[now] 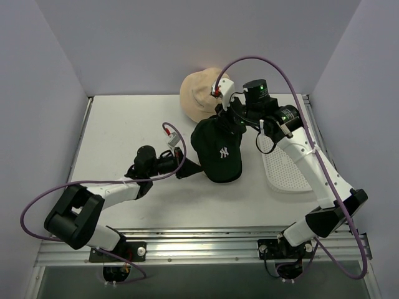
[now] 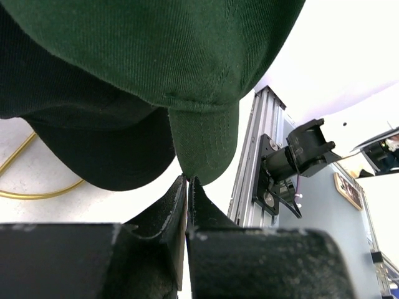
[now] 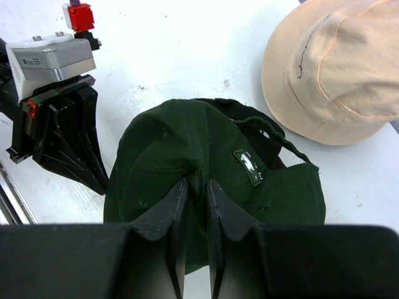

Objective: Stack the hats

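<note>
The dark green hat [image 3: 156, 162] lies over the black cap [image 3: 252, 115]. In the top view they read as one dark mass [image 1: 218, 163] with a white logo on it. My right gripper [image 3: 198, 184] is shut on a fold of the green crown; it also shows in the top view [image 1: 225, 118]. My left gripper [image 2: 188, 179] is shut, its tips pinching the very edge of the green brim [image 2: 206, 143]. The black cap's brim [image 2: 106, 156] hangs beside it. The tan bucket hat [image 1: 199, 93] lies at the back, apart from them. The pink hat is out of view.
A white perforated tray [image 1: 283, 165] lies right of the hats, under my right arm. A gold wire [image 2: 37, 193] lies on the table under the black brim. The left gripper [image 3: 62, 124] stands close to the green hat's left side. Walls enclose the table.
</note>
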`<state>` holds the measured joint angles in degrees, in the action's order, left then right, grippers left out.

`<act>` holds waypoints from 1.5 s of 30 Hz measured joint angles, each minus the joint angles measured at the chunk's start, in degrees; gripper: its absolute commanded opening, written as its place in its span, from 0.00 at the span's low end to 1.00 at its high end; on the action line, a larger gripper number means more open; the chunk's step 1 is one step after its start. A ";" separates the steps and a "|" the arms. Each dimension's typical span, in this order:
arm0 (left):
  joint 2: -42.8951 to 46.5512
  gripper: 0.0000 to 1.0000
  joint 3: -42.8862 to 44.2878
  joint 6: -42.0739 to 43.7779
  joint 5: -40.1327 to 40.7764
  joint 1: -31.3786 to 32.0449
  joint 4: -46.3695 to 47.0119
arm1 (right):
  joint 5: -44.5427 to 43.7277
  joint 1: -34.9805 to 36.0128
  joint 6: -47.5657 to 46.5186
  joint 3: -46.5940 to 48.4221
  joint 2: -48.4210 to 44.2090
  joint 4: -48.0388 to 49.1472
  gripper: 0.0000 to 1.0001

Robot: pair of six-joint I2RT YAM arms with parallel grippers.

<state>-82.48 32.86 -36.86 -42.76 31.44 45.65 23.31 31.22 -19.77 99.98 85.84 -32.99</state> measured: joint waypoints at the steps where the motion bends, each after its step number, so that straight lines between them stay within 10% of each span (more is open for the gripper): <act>1: 0.00 0.02 -0.09 0.02 0.39 0.13 0.00 | -0.20 0.00 -0.04 0.00 0.00 -0.28 0.05; 10: -3.50 0.02 -0.68 -0.15 3.13 1.29 3.78 | -1.95 0.00 -0.98 0.00 0.96 -0.52 0.22; 17: -7.65 0.02 -2.12 -0.50 3.56 1.53 5.64 | -3.23 -0.07 -0.55 -0.22 4.11 1.11 0.60; 37: -9.33 0.03 -2.14 -0.33 5.22 5.11 7.67 | -19.19 -0.02 22.36 -13.51 -6.97 14.51 0.65; 45: -8.24 0.32 -2.14 0.13 5.49 6.05 6.25 | -25.53 -0.02 34.47 -28.37 -26.86 21.20 0.57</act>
<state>-90.72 30.72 -36.73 -37.28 37.50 51.90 -2.22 31.20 14.70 71.61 58.98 -11.79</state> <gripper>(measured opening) 0.222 0.594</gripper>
